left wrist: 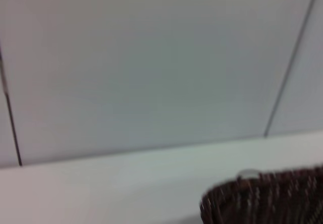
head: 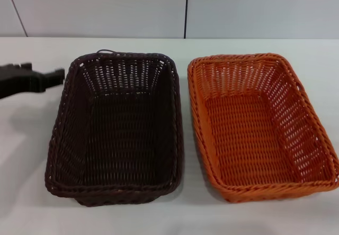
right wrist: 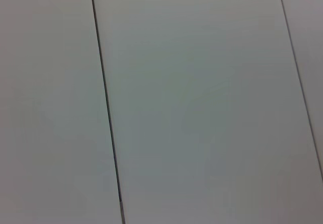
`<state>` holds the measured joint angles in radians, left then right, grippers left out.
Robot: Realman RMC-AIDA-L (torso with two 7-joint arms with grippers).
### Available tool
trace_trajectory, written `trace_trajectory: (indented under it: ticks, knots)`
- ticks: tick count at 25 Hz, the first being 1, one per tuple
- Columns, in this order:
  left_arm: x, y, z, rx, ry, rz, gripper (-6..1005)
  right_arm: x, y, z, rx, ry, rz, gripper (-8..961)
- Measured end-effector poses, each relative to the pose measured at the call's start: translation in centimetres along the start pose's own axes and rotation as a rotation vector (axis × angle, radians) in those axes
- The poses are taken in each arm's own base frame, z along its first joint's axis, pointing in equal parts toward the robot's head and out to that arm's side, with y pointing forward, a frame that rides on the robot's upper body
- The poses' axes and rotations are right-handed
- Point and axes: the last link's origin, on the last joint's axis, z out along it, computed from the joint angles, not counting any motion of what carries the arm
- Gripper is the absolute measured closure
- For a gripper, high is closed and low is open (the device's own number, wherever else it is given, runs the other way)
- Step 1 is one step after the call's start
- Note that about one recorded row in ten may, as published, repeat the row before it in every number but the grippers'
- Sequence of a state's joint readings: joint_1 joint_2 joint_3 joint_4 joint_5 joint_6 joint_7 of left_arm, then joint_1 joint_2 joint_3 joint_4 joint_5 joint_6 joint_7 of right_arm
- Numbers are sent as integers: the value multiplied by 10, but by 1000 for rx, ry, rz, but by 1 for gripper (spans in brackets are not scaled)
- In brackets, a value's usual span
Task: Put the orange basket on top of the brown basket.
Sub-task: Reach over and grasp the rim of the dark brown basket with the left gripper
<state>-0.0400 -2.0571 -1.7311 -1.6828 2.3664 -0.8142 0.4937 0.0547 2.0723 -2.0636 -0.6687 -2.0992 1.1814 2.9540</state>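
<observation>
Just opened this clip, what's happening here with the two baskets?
Nothing has been stacked yet. The brown basket and the orange basket sit side by side on the white table, both empty and apart from each other, brown on the robot's left. The left gripper hovers just off the brown basket's outer side, near its far corner, not touching it as far as the head view shows. The right gripper is out of sight; its wrist camera shows only the wall panels.
</observation>
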Motion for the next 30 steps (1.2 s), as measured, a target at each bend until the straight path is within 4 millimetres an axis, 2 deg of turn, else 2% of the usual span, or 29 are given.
trace_trajectory:
  ticks: [3, 9, 21, 22, 30]
  knots:
    - [-7, 8, -1, -25, -88, 39, 263, 1, 1, 0, -3, 3, -1, 124]
    - [-14, 17, 3, -52, -135, 54, 267, 1, 0, 0, -4, 5, -3, 124]
    - [-22, 18, 9, -55, -187, 61, 276, 2, -1, -2, 0, 9, -4, 124]
    - [-28, 18, 15, -51, -218, 67, 277, 2, -1, -2, 0, 9, -4, 124]
    - [-36, 22, 27, -71, -266, 68, 282, 3, 1, -4, -11, 15, -5, 123]
